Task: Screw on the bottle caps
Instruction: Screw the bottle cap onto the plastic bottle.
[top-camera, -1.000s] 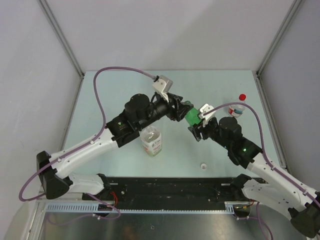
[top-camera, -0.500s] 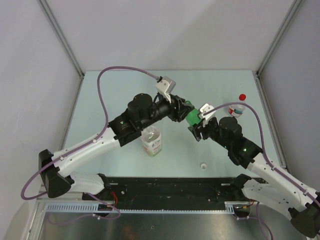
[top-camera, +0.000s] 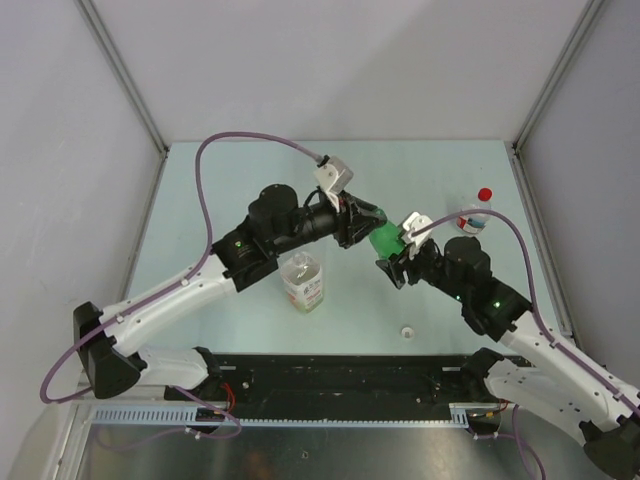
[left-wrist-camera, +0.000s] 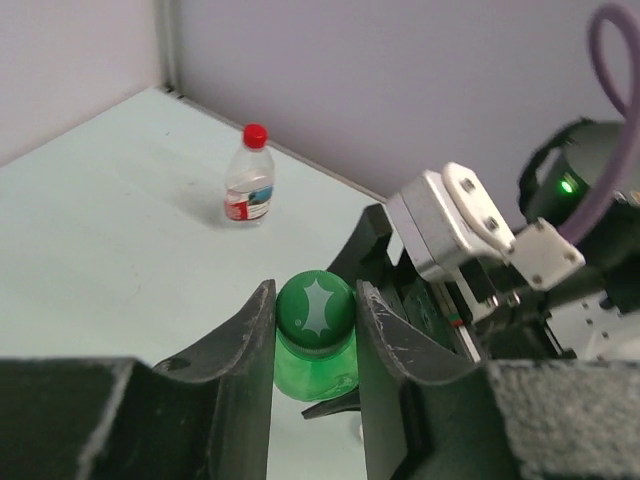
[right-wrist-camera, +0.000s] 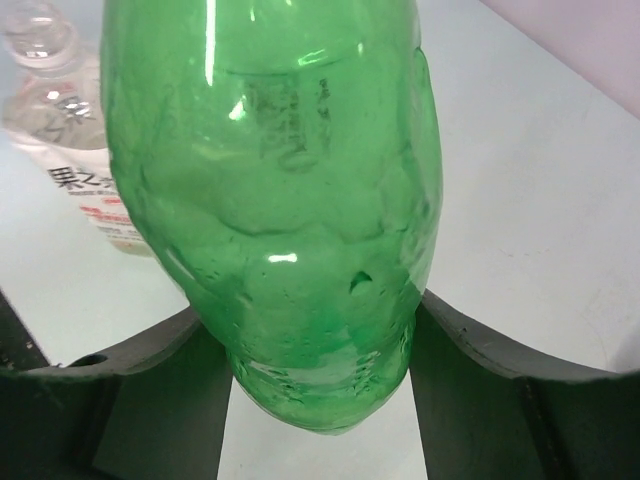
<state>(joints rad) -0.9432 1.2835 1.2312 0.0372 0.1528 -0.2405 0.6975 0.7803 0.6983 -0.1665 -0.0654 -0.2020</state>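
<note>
A green bottle (top-camera: 385, 239) hangs tilted above the table between both arms. My right gripper (right-wrist-camera: 315, 335) is shut on its lower body (right-wrist-camera: 270, 200). The green cap (left-wrist-camera: 316, 308) sits on the bottle's neck, and my left gripper (left-wrist-camera: 315, 300) is shut on it, both fingers touching its sides. From above, the left gripper (top-camera: 367, 216) meets the bottle from the upper left and the right gripper (top-camera: 394, 259) holds it from the lower right. A red cap (top-camera: 485, 194) tops the small clear bottle (left-wrist-camera: 248, 190) at the right. A white cap (top-camera: 407, 331) lies loose near the front edge.
A wider clear bottle (top-camera: 303, 282) with a white label stands uncapped just below the left forearm, and also shows in the right wrist view (right-wrist-camera: 70, 130). Grey walls and metal posts (top-camera: 125, 80) close in the table. The black base rail (top-camera: 330, 385) runs along the front.
The left jaws have closed from apart onto the green cap. The left wrist has shifted slightly toward the bottle. The right arm still holds the bottle in much the same place.
</note>
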